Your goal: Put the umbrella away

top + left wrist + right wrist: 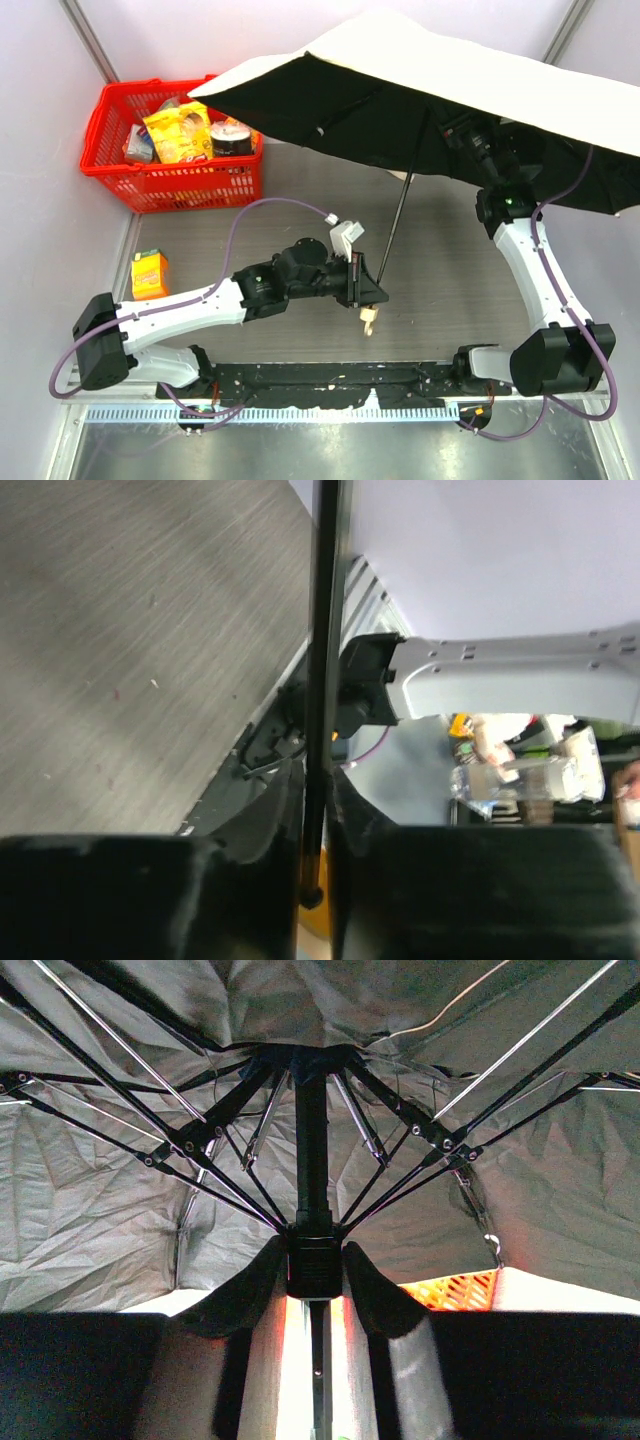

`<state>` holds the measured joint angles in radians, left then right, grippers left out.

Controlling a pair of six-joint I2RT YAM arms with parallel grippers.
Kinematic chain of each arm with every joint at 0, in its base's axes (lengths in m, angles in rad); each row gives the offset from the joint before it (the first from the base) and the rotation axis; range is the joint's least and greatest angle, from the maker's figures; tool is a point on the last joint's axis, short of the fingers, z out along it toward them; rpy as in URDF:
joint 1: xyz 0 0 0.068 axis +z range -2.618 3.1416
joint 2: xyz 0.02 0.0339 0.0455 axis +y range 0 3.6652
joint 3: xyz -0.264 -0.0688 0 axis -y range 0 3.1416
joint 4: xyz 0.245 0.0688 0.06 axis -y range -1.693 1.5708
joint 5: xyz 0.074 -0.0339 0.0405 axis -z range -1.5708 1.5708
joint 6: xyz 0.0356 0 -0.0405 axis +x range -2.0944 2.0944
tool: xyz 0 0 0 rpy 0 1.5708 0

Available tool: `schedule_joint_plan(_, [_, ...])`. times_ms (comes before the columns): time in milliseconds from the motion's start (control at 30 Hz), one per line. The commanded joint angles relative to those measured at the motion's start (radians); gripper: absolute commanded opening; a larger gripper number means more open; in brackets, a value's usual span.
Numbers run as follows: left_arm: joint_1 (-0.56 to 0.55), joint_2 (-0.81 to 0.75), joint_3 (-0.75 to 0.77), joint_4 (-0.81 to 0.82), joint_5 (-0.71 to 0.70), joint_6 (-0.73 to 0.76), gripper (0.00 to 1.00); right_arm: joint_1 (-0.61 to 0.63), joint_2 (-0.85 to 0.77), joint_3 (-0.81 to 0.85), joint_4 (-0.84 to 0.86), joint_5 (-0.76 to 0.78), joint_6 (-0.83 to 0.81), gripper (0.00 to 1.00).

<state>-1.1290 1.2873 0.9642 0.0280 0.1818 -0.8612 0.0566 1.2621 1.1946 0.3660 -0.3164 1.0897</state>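
Left claw [368, 290] pinches the shaft [400, 215] of the umbrella [440, 80] low down, your right claw [313, 1257] clamps its runner [313, 1272]; canopy [100, 1210] wide open, so all your folding's ahead.

Overhead camera looks down; wrist cameras closely face the umbrella [430, 60].

Looks like a robotics lab cell: grey wood-grain table [450, 300] walled by plain pale panels [40, 180] and metal posts [88, 40], left arm [190, 305] and right arm [527, 258] bolted on, purple cables [236, 235] trailing, red basket [190, 185] of groceries far left.
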Motion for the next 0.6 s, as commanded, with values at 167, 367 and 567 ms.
schedule_joint_plan(167, [0.038,-0.026,0.047,-0.011,-0.068,0.063,0.00,-0.003,0.040,0.181,-0.099,0.028,-0.099,0.00])
schedule_joint_plan(367, [0.262,0.124,0.278,0.012,0.041,0.077,0.00,0.151,-0.059,-0.054,-0.230,-0.073,-0.018,0.00])
schedule_joint_plan(567, [0.230,0.162,0.361,0.003,0.084,0.102,0.00,0.583,-0.472,-0.420,-0.346,0.313,0.030,0.00])
